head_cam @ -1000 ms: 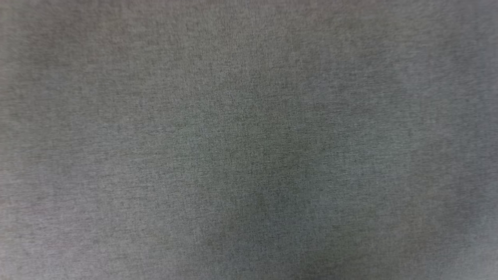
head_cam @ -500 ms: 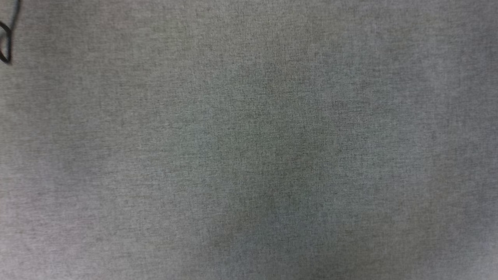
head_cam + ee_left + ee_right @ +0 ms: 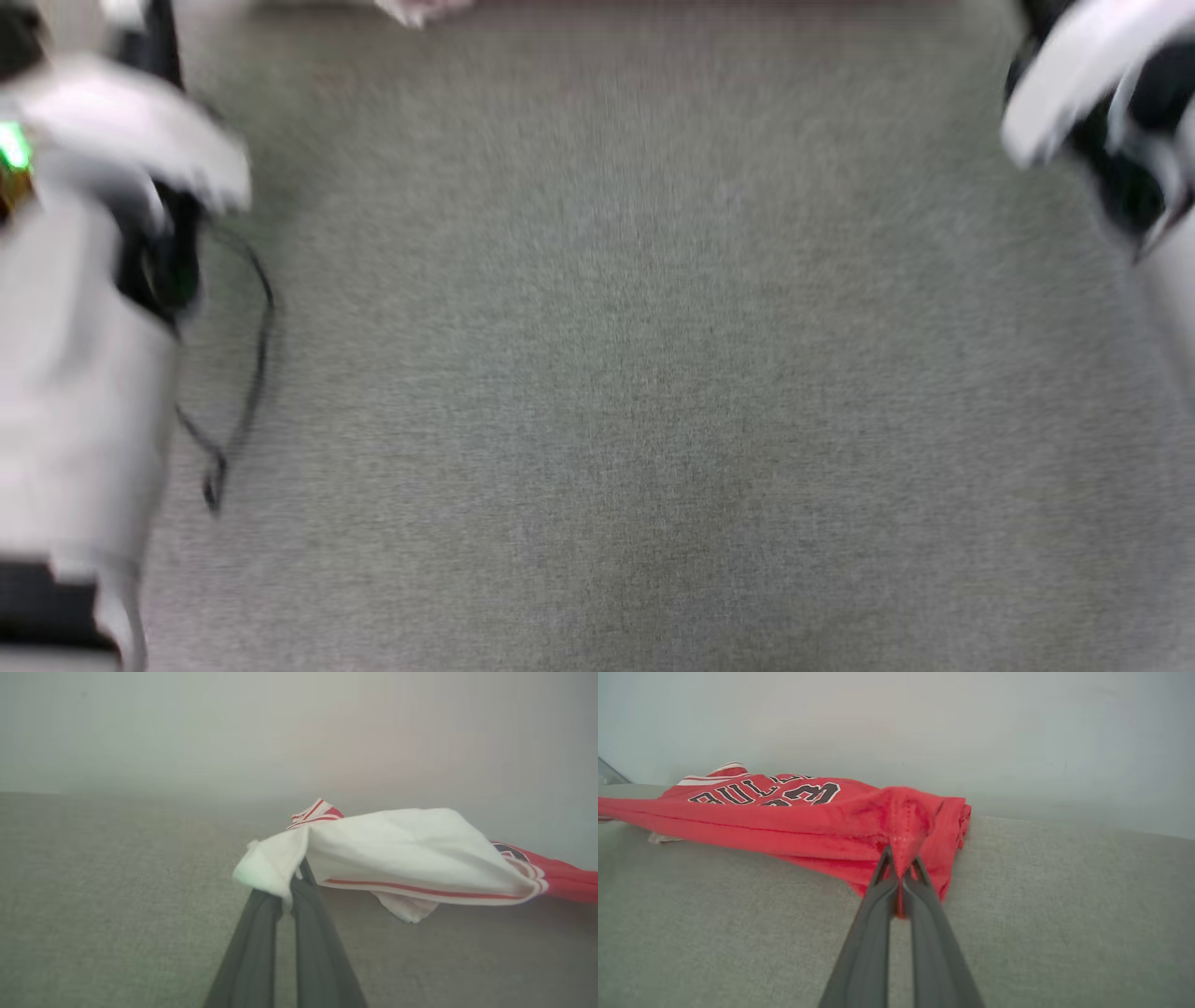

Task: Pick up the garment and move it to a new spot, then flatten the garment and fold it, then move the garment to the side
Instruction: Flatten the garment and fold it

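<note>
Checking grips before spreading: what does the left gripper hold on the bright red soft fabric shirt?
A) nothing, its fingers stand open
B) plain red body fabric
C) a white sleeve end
C: in the left wrist view, the fingers of the left gripper are pinched shut on a white sleeve end of the bright red soft fabric shirt.

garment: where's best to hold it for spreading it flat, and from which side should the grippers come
At its two far ends, as now: the left gripper pinches the white sleeve end, the right gripper a bunched red edge. The garment stretches long and low over the grey surface, so probably come in low along it from each end.
</note>
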